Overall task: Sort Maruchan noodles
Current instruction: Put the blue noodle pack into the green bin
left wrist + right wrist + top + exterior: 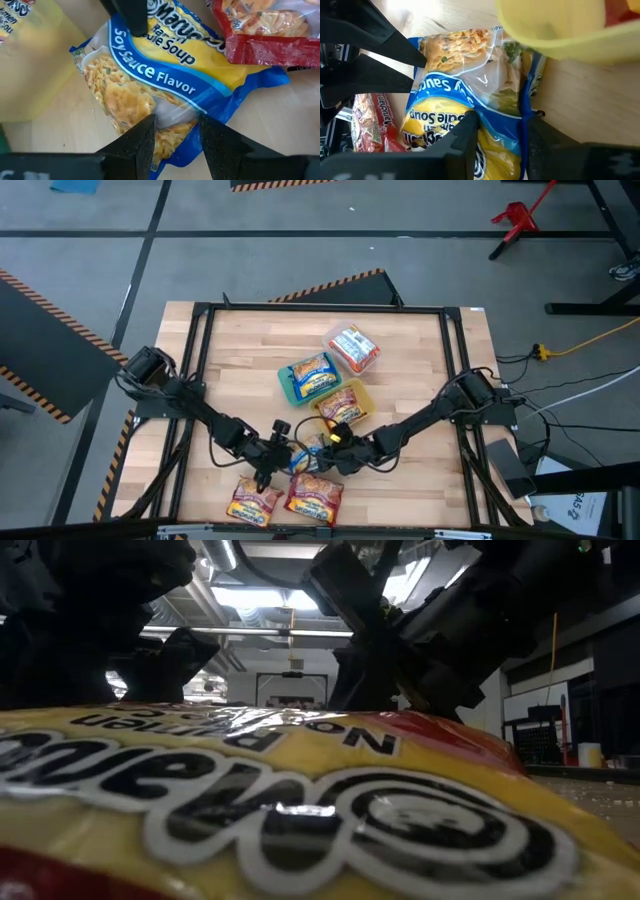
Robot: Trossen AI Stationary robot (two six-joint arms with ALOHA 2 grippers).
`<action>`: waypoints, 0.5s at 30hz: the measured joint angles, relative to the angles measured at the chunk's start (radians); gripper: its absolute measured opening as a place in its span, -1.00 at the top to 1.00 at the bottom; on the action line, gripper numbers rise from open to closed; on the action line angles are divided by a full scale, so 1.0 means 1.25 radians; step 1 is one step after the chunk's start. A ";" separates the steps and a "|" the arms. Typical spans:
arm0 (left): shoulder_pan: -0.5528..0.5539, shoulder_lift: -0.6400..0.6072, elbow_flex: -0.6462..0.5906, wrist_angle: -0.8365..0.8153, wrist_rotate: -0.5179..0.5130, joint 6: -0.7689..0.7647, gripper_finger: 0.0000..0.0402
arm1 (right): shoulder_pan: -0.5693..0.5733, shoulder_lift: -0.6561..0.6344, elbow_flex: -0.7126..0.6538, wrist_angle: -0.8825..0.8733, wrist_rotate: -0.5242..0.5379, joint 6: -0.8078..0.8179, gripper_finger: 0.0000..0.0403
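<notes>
blue soy-sauce packet [305, 458] lies flat on the worktop [240, 370] between both claws | left claw [175, 135] is part open at one short end | right claw [502, 135] pinches the other (its fingers closing) | long axis runs claw to claw

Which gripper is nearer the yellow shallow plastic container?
Right. The right gripper sits just below the yellow shallow plastic container, pinching the blue-and-yellow soy sauce ramen packet. The left gripper is part open at that packet's other end, farther to the container's lower left.
</notes>
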 joint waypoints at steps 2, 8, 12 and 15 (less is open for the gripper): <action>0.001 -0.011 -0.001 -0.003 0.000 -0.001 0.27 | -0.001 0.001 0.003 0.003 0.000 -0.003 0.51; 0.003 -0.047 -0.002 -0.001 -0.018 -0.021 0.27 | -0.002 0.004 0.046 -0.005 0.000 -0.056 0.52; 0.002 -0.068 0.000 -0.003 -0.014 -0.022 0.27 | -0.002 0.004 0.079 -0.023 -0.001 -0.091 0.52; 0.002 -0.090 0.000 -0.008 -0.021 -0.022 0.27 | -0.003 0.003 0.103 -0.049 0.001 -0.103 0.52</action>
